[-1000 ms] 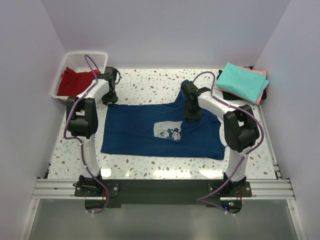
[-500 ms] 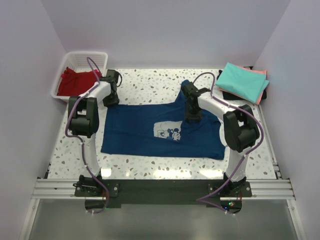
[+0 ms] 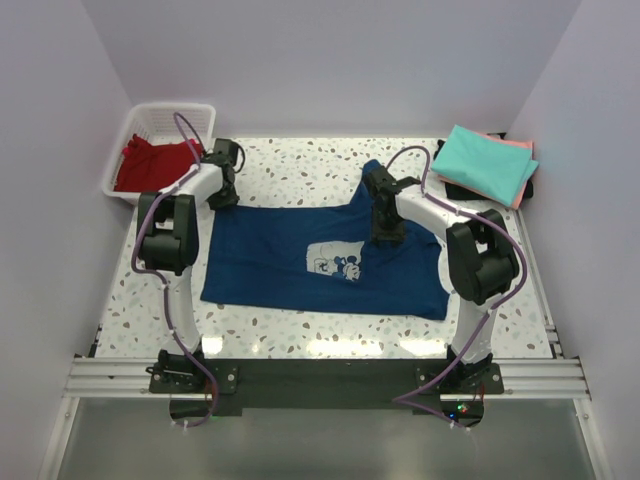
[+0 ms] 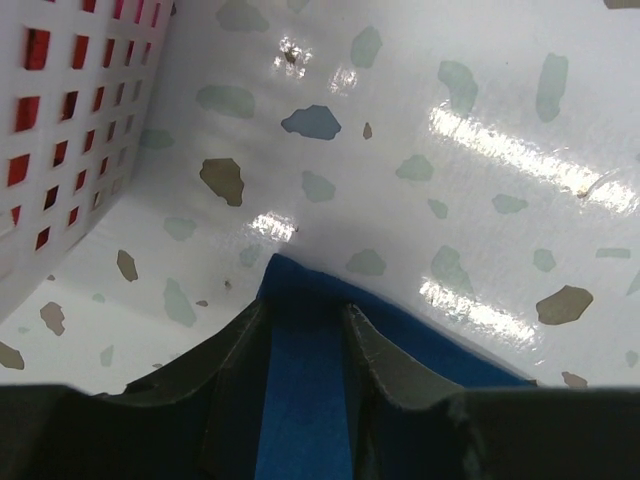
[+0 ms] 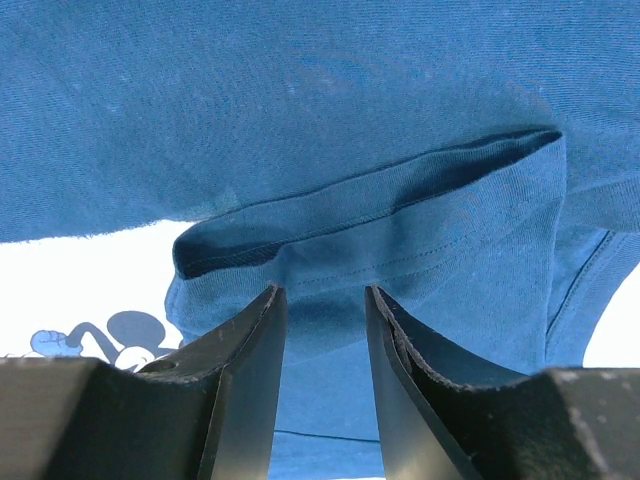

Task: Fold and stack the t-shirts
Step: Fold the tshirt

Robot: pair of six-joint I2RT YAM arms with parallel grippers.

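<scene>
The navy t-shirt (image 3: 290, 275) with a pale mouse print (image 3: 335, 265) lies spread flat in the middle of the table. My left gripper (image 3: 223, 193) rests on its far left corner; in the left wrist view the jaws (image 4: 305, 310) stand a narrow gap apart with the blue cloth (image 4: 300, 400) between them. My right gripper (image 3: 387, 232) hovers just above the shirt near a folded-over sleeve hem (image 5: 400, 190); its jaws (image 5: 322, 292) are also slightly apart over the cloth. A red shirt (image 3: 145, 165) lies in the basket. Folded teal (image 3: 485, 160) and salmon-pink (image 3: 517, 144) shirts are stacked at the far right.
The white slotted basket (image 3: 170, 108) stands at the far left corner, close to my left gripper; its wall shows in the left wrist view (image 4: 60, 130). A dark item (image 3: 450, 186) lies under the folded stack. Walls close in on three sides.
My left gripper has shifted slightly toward the far side, and the shirt's left edge moved a little left with it. The right arm has stayed in place.
</scene>
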